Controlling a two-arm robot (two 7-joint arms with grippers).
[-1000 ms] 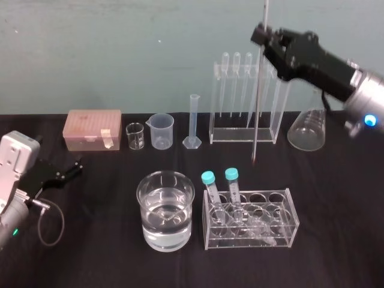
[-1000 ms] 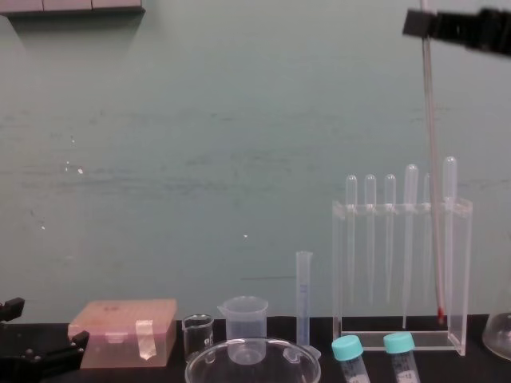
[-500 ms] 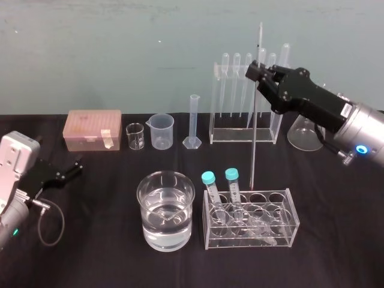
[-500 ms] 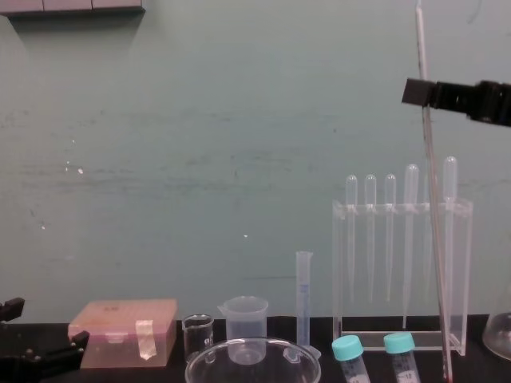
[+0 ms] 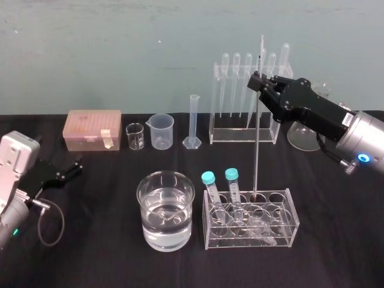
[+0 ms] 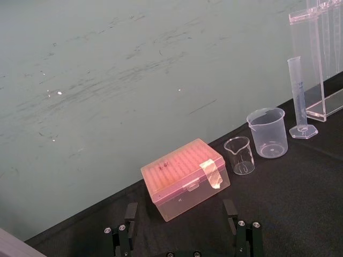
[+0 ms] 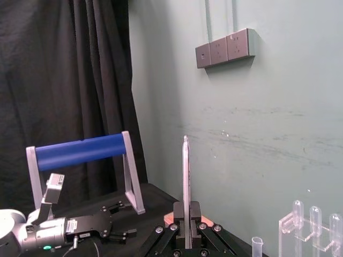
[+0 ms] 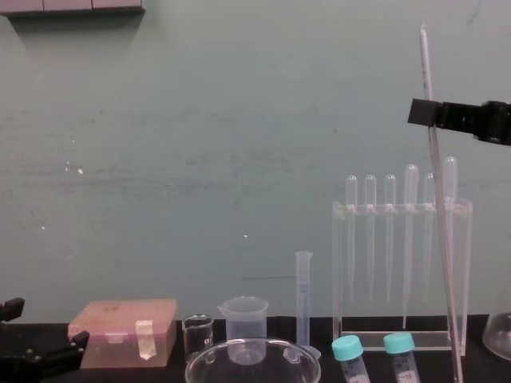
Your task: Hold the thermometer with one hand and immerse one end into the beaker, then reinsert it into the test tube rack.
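Right gripper (image 5: pixel 259 81) clamps the near-upright thermometer (image 5: pixel 257 138).
Its lower tip is at the low tube holder (image 5: pixel 282 231); the left gripper (image 5: pixel 72 168) rests spread apart on the tabletop (image 5: pixel 96 252).

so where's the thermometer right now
Head view, right of centre: the thermometer hangs near upright in the right gripper, its lower tip at the low tube rack just right of the beaker.
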